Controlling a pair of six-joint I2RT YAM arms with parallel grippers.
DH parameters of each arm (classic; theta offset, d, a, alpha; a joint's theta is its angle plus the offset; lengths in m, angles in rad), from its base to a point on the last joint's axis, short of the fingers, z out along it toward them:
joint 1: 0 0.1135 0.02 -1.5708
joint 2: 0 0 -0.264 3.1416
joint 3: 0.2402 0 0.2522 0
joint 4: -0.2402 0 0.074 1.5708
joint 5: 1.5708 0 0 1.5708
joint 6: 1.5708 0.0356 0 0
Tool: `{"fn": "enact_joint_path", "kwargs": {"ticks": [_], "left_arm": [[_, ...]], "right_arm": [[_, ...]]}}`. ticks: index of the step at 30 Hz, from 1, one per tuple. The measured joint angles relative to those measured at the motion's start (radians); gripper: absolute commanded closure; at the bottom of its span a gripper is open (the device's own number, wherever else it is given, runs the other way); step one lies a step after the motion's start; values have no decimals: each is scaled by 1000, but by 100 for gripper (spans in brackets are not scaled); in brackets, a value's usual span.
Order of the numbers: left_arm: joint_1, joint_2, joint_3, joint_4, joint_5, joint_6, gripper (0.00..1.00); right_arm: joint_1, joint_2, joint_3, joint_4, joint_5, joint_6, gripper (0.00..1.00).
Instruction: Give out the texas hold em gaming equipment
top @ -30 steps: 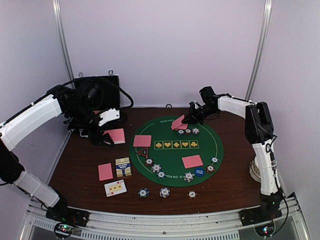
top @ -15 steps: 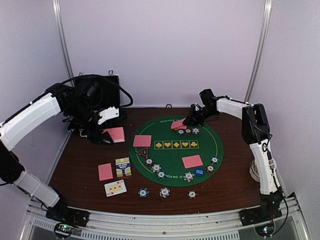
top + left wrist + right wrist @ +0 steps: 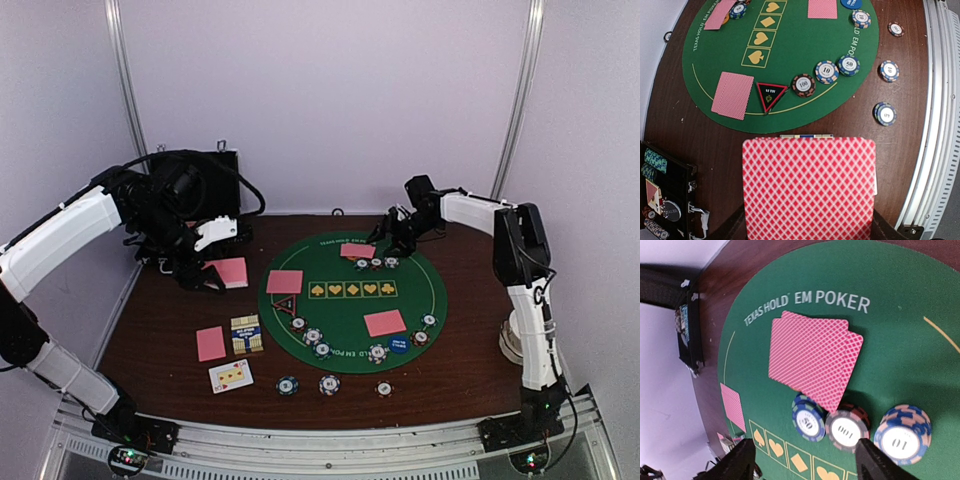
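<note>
Left claw (image 3: 205, 268) is held wide around a pink-backed deck of cards, which covers the lower middle of its wrist view and hides the fingers. Nearest, loose chips (image 3: 329, 384) sit on bare wood. Next comes the green mat (image 3: 350, 310). At its far edge lie two overlapped cards (image 3: 812, 357), lower one mostly covered. Right claw (image 3: 804, 442) is spread over them, fingers cropped.

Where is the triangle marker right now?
In the top view, the triangle marker lies at the left edge of the green mat, between a face-down pink card and a brown chip.
</note>
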Motion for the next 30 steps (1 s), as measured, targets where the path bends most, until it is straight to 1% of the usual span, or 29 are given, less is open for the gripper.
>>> {"fn": "enact_joint_path", "kwargs": {"ticks": [1, 2, 3, 8, 12, 16, 18, 22, 26, 30], "left_arm": [[0, 0, 0, 0, 0, 3, 100], [0, 0, 0, 0, 0, 5, 100], [0, -1, 0, -1, 1, 7, 100], [0, -3, 0, -1, 6, 10, 100], [0, -13, -4, 0, 9, 10, 100], [0, -26, -11, 1, 9, 10, 100], [0, -28, -12, 2, 10, 8, 100], [0, -28, -13, 5, 15, -2, 100], [0, -28, -13, 6, 16, -6, 100], [0, -28, -13, 8, 17, -14, 100]], "right_arm": [[0, -28, -24, -2, 9, -3, 10], [2, -60, -50, -2, 18, -5, 2], [6, -101, -81, 0, 27, -9, 1], [53, -283, -188, 25, 71, -5, 0], [155, -394, -267, 66, 104, 11, 1], [263, -481, -383, 132, 133, 48, 1], [291, -527, -478, 223, 113, 103, 1], [298, -578, -658, 463, 72, 263, 1], [338, -571, -668, 520, 66, 339, 1], [450, -566, -652, 599, 54, 386, 1]]}}
